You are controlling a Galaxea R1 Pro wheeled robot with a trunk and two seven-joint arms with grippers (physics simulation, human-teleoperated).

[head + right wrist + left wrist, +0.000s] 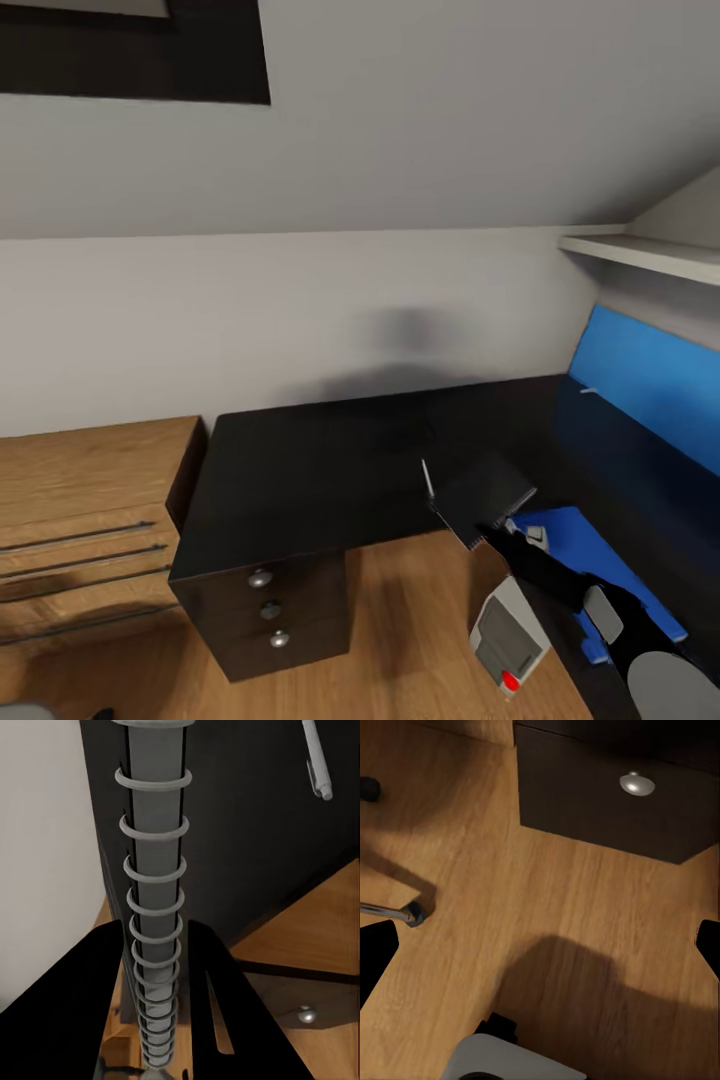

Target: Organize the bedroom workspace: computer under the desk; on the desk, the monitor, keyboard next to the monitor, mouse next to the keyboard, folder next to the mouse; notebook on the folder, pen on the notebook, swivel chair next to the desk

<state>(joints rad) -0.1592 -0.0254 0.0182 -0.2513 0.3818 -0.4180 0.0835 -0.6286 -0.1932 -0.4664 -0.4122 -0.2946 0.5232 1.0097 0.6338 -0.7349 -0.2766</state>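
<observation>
Above desk (300, 470), right hand (154, 1020) clamping unmarked spiral notebook (487, 497)

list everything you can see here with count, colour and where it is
desk: 1, glossy black, against the wall
drawer knobs: 3, silver, front of the desk's drawer unit
notebook: 1, dark grey, spiral-bound, held above the desk's front edge
pen: 1, silver-white, on the desk beside the notebook
folder: 1, bright blue, on the desk at right
computer: 1, light grey, on the floor
wood chest: 1, light wood, left of the desk
right gripper: 1, black, shut on the notebook's spiral edge
</observation>
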